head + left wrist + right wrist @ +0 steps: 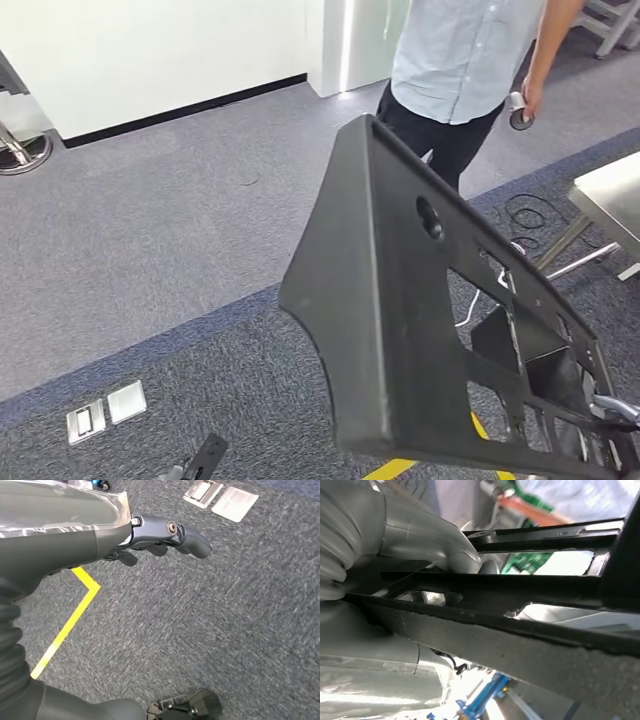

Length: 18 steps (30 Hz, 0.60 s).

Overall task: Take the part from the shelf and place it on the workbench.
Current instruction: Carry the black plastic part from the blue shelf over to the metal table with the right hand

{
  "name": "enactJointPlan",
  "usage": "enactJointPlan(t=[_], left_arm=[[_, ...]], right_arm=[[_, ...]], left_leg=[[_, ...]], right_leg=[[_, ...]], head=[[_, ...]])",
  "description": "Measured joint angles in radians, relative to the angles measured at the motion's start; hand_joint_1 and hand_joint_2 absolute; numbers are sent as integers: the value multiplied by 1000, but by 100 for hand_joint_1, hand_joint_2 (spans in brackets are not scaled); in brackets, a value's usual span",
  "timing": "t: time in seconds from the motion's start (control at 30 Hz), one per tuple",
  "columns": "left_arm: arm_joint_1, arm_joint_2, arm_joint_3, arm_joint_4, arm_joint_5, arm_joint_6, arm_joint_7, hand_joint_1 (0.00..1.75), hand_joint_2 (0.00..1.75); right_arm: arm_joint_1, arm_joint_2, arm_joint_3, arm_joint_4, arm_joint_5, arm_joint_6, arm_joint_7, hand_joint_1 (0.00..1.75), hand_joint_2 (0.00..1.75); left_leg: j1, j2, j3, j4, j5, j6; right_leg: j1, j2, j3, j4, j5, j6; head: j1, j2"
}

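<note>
Okay, I've got the right robot hand clamped through the black part, carried tilted above the carpet, left robot hand empty, fingers loosely apart.

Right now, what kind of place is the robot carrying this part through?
Probably an office-like lab or workshop: grey carpet tiles with yellow floor tape, a floor socket plate, and a metal workbench near a standing person.

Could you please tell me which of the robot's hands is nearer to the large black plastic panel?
Right. The right hand grips the large black plastic panel through its lower cut-out frame, while the left hand hangs low over the grey carpet, holding nothing, apart from the panel.
</note>
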Motion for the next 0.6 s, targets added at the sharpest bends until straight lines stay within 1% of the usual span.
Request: enactJointPlan(t=[0.03,0.07,0.1,0.13,0.17,0.2,0.23,0.27,0.3,0.33,0.37,0.4,0.43,0.47,0.5,0.53,0.57,0.6], left_arm=[[-1,1,0,0,1,1,0,0,175],[-3,2,1,0,1,2,0,0,175],[-4,4,1,0,2,3,1,0,175],[-3,7,2,0,2,4,3,0,175],[-1,9,4,0,3,4,5,0,175],[2,12,6,0,4,4,7,0,175],[5,15,7,0,5,4,9,0,175],[7,17,9,0,5,4,10,0,175],[7,19,10,0,5,4,11,0,175],[7,21,10,0,5,4,11,0,175],[6,23,11,0,3,4,11,0,175],[6,24,12,0,2,4,11,0,175],[5,24,12,0,1,5,12,0,175],[5,25,13,0,2,7,14,0,175],[4,25,14,0,2,8,17,0,175],[2,26,15,0,2,9,20,0,175],[1,26,16,0,2,10,21,0,175],[0,27,16,0,1,10,22,0,175]], right_arm=[[3,0,-4,-2,2,0,0,175,175],[4,1,-8,-6,4,0,0,175,175],[4,1,-11,-9,5,-1,0,175,175],[3,2,-13,-11,6,-1,0,175,175],[2,2,-15,-12,7,-1,0,175,175],[2,3,-17,-12,7,-1,0,175,175],[4,3,-19,-12,7,-1,0,175,175],[5,3,-21,-12,7,0,0,175,175],[6,3,-23,-12,7,0,0,175,175],[6,3,-25,-12,7,0,0,175,175],[6,3,-27,-12,7,0,0,175,175],[6,3,-29,-12,8,0,0,175,175],[6,4,-30,-13,9,0,0,175,175],[8,4,-33,-13,10,0,-1,175,175],[10,4,-36,-14,12,0,-1,175,175],[13,4,-41,-16,13,0,-1,175,175],[15,4,-46,-19,13,0,-2,175,175],[15,4,-51,-21,13,0,-4,175,175]], left_leg=[[1,-1,6,1,-6,-5],[1,-15,5,15,-19,-8],[2,-37,-6,49,-41,-10],[3,-65,-31,105,-68,-9],[2,-84,-68,175,-96,-9],[1,-93,-105,237,-114,-9],[1,-96,-131,274,-115,-8],[0,-98,-141,273,-95,-6],[0,-102,-131,232,-57,-4],[1,-113,-110,165,-10,-2],[3,-133,-86,101,25,0],[5,-152,-66,52,45,2],[5,-167,-55,24,50,3],[4,-172,-51,17,45,6],[4,-166,-49,13,43,10],[4,-157,-48,10,44,14],[5,-148,-45,8,43,20],[8,-138,-43,5,43,25]], right_leg=[[-2,13,4,-6,1,-5],[-5,26,10,-13,3,-12],[-9,38,16,-19,5,-19],[-11,50,20,-22,4,-24],[-11,65,22,-23,3,-28],[-11,81,24,-22,2,-31],[-10,98,27,-22,0,-32],[-9,115,32,-22,-2,-32],[-10,131,37,-22,-5,-31],[-10,146,43,-21,-9,-29],[-9,159,47,-18,-14,-25],[-9,171,48,-15,-18,-20],[-10,182,47,-13,-20,-15],[-11,192,44,-13,-21,-9],[-14,201,42,-13,-21,-4],[-15,195,41,-11,-24,2],[-15,175,36,2,-34,8],[-14,148,22,32,-53,15]], head=[[-1,0],[-1,0],[-3,0],[-5,0],[-6,0],[-8,0],[-8,0],[-8,0],[-8,0],[-8,0],[-8,0],[-8,0],[-7,0],[-7,0],[-7,0],[-7,0],[-6,0],[-4,0]])
